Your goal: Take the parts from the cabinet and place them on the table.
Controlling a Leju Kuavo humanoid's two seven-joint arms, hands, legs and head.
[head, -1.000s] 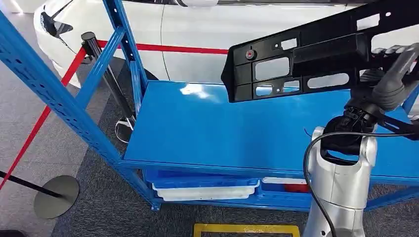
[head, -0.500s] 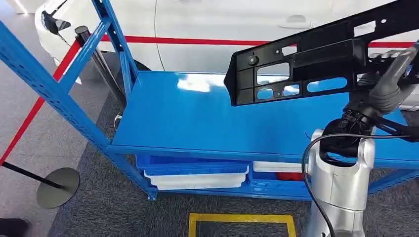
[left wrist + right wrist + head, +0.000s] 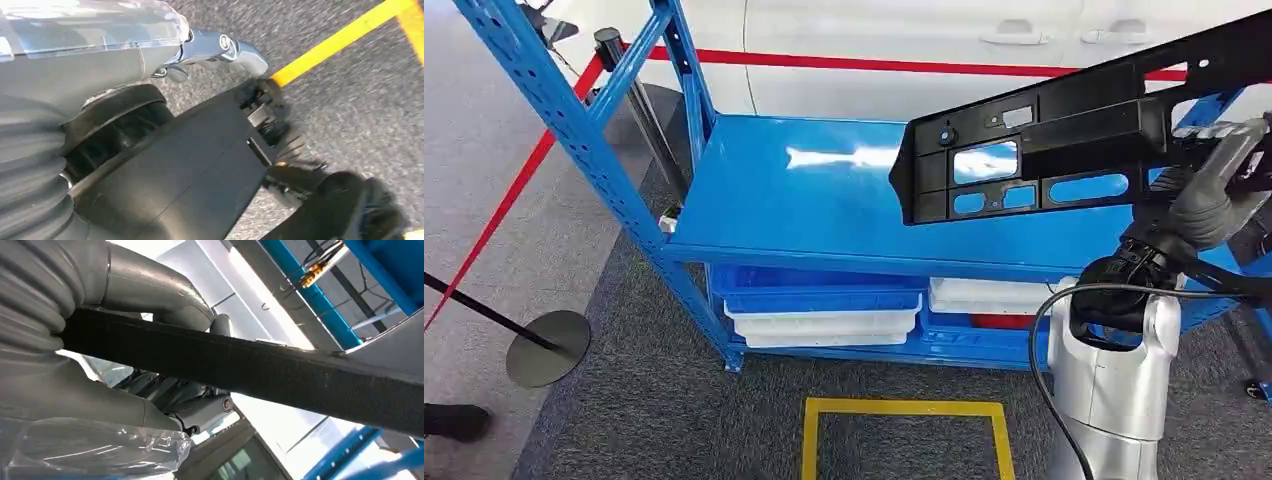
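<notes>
A long black plastic part [image 3: 1064, 150] with several cut-outs hangs in the air over the right half of the blue cabinet's top shelf [image 3: 804, 200]. My right hand [image 3: 1214, 190] grips it at its right end, with the silver forearm rising from below. In the right wrist view the hand [image 3: 165, 305] wraps around the part's dark edge [image 3: 280, 375]. My left hand [image 3: 215, 47] hangs low over grey carpet; how its fingers stand is not plain.
Blue and white bins [image 3: 824, 310] sit on the cabinet's lower shelf, something red [image 3: 1004, 322] beside them. A yellow square [image 3: 904, 410] marks the carpet in front. A stanchion base [image 3: 546, 348] and red belt [image 3: 514, 215] stand left, a white car [image 3: 904, 40] behind.
The whole picture has shifted: the camera moved, so the cabinet sits higher and more floor and yellow square show. The black part stays gripped in my right hand.
</notes>
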